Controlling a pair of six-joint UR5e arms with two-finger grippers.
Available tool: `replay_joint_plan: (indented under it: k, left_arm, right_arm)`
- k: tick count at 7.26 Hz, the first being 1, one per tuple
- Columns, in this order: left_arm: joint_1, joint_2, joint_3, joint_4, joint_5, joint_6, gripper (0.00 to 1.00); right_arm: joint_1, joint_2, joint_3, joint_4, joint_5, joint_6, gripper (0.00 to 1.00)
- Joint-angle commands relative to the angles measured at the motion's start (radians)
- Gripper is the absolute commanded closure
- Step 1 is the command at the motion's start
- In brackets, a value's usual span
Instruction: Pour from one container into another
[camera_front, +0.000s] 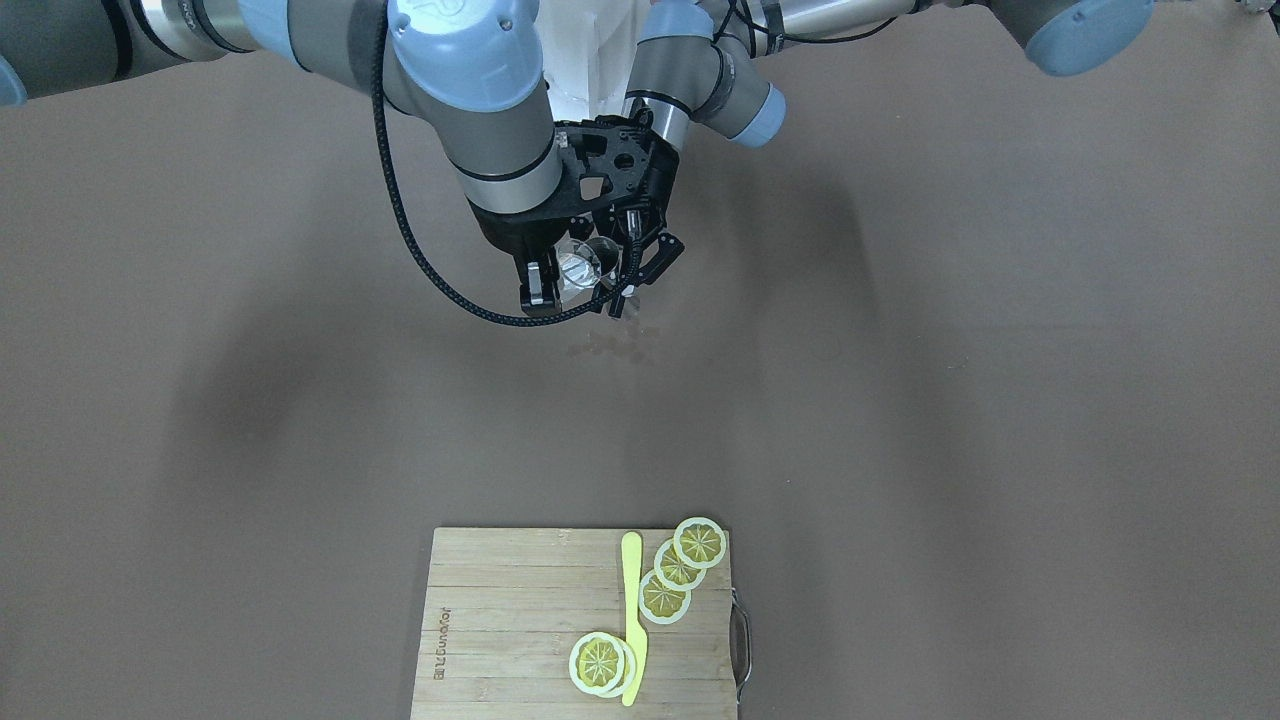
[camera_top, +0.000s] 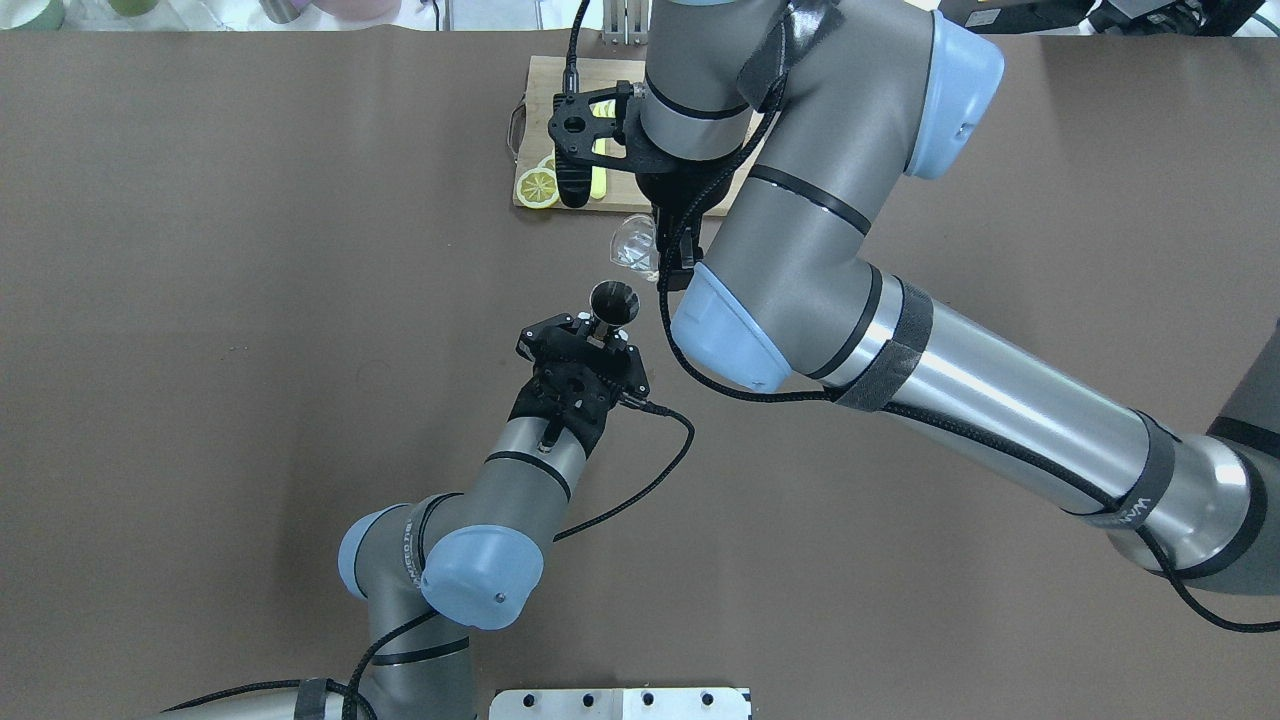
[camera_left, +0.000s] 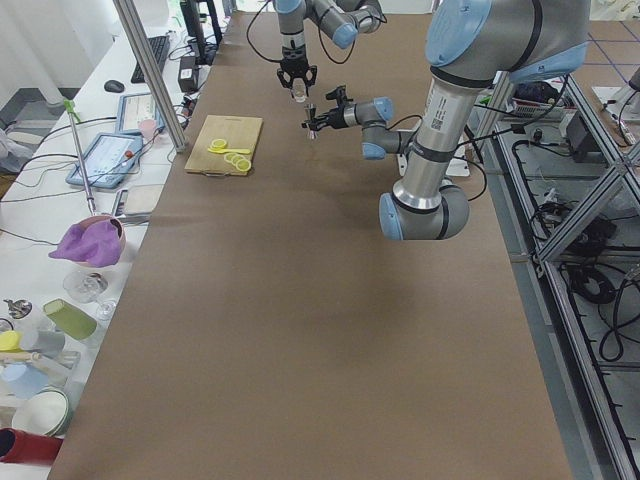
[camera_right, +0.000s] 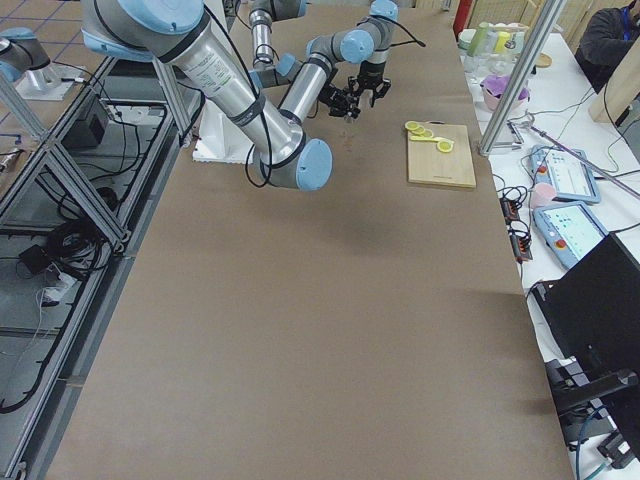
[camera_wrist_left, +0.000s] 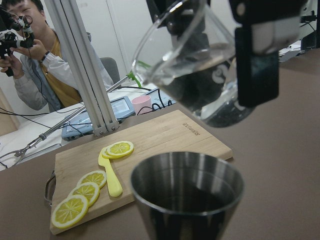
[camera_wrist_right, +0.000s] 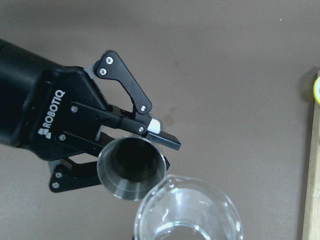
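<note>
Clear glass (camera_top: 632, 242), clamped in the right pincer (camera_front: 568, 285), tilts mouth-first toward the upright jigger (camera_top: 614, 300) gripped by the left pincer (camera_top: 605, 326).

From the overhead view's lower left, the left arm is being stretched forward, its gripper (camera_top: 603, 328) being clamped on the jigger (camera_top: 614, 301). The right arm is being arched in from the right, its gripper (camera_top: 655, 250) being clamped on the tilted glass (camera_top: 633, 243).

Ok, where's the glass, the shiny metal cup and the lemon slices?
glass (camera_wrist_left: 184, 62), left wrist view, on its clear tilted side.
metal cup (camera_top: 614, 300), overhead view, on its open top.
lemon slices (camera_front: 664, 597), front-facing view, on the middle slice of the row of three.
</note>
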Motion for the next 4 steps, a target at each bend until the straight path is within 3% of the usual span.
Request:
replay_joint_plan:
  k: [1,4]
  left_arm:
    - [0.0,-0.002,0.0,0.0,0.0,0.0,1.0]
    - [0.0,0.0,0.0,0.001,0.0,0.0,1.0]
  right_arm:
    - [-0.003,0.003,0.002,-0.014,-0.003,-0.035,1.0]
    - [-0.006,0.0,0.019,-0.023,-0.006,-0.058,1.0]
